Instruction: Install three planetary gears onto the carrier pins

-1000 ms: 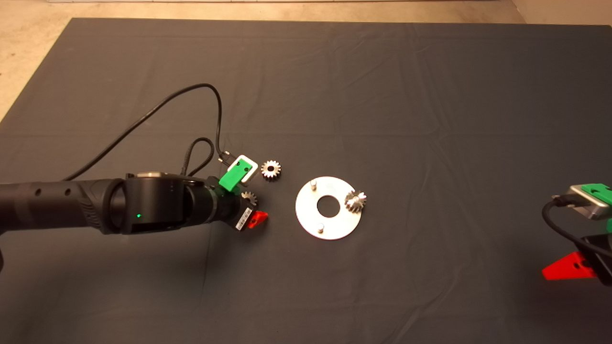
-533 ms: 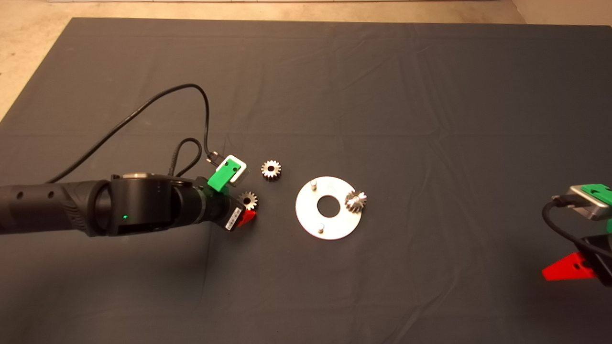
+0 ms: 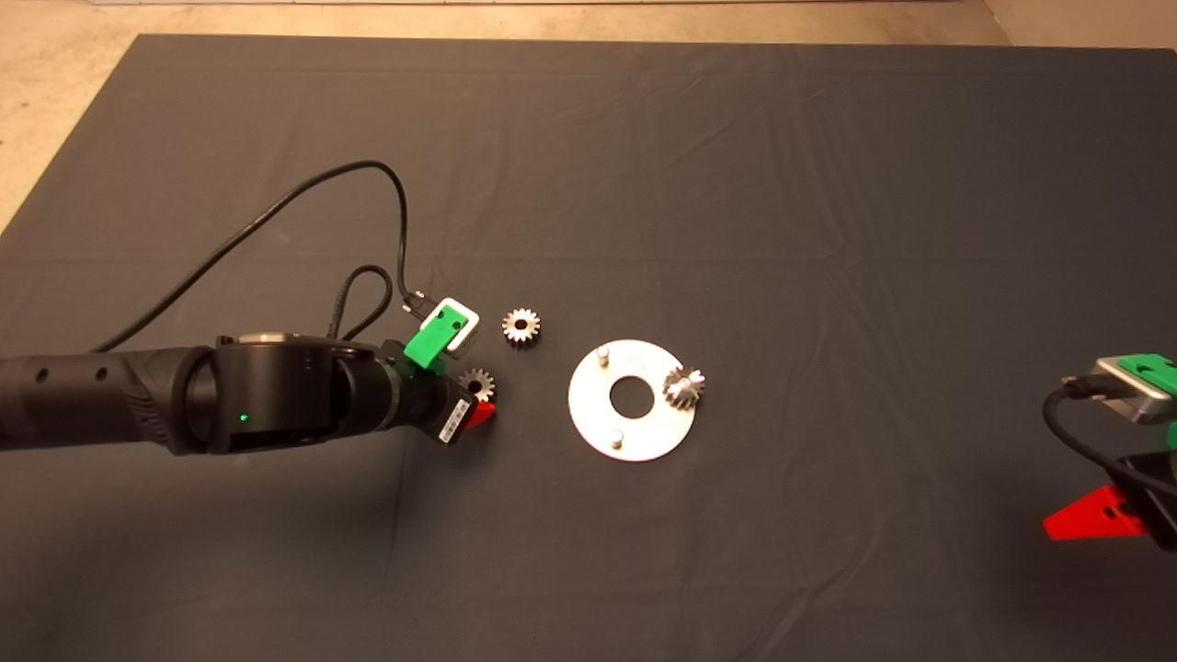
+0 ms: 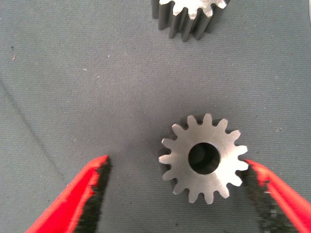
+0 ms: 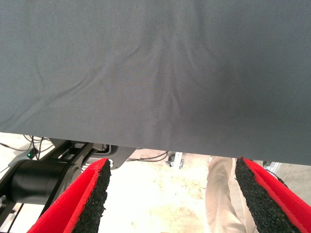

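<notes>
The shiny carrier disc [image 3: 588, 405] lies mid-mat with two bare pins [image 3: 602, 354] [image 3: 617, 439]. One gear [image 3: 683, 387] sits at the disc's right rim and hides whatever is beneath it. Two loose gears lie flat on the mat to the disc's left, one nearer the disc [image 3: 521, 325] and one by my left gripper [image 3: 476, 383]. My left gripper [image 3: 466, 397] is open and low over that gear. In the left wrist view the gear [image 4: 204, 159] lies between the fingers [image 4: 77, 194], close to one pad, and the other loose gear [image 4: 189, 17] shows beyond. My right gripper [image 3: 1099, 517] waits open at the lower right edge.
A black cable [image 3: 276, 207] loops from the left wrist over the mat. The right wrist view shows the mat's edge [image 5: 155, 141], the floor, a black machine base [image 5: 39, 179] and a person's leg [image 5: 218, 194] past my right gripper [image 5: 172, 167].
My left gripper has drawn back a little to the left, so the gear by it shows more fully. The gears, the disc and the right arm have not moved.
</notes>
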Robot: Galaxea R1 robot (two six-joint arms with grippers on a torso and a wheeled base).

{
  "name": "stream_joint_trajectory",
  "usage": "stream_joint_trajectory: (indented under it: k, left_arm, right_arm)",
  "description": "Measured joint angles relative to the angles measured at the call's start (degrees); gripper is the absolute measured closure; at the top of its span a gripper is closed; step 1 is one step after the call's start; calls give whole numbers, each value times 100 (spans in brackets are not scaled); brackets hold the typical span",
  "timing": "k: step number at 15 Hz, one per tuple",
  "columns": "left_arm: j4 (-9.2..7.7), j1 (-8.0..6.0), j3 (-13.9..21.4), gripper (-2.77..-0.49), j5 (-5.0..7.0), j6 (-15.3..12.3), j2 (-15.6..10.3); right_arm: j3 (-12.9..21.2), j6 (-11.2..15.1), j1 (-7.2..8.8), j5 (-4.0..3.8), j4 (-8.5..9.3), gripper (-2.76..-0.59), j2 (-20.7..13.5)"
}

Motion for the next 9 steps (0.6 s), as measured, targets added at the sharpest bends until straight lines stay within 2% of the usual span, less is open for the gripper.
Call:
stream_joint_trajectory:
  k: [2, 5, 9]
  left_arm:
    - [0, 0, 0, -180, -68, 0, 0]
    - [0, 0, 0, -178, -77, -2, 0]
    - [0, 1, 0, -158, -105, -26, -1]
  right_arm:
    - [0, 0, 0, 0, 0, -189, 0]
    - [0, 0, 0, -1, 0, -189, 0]
    - [0, 0, 0, 0, 2, -189, 0]
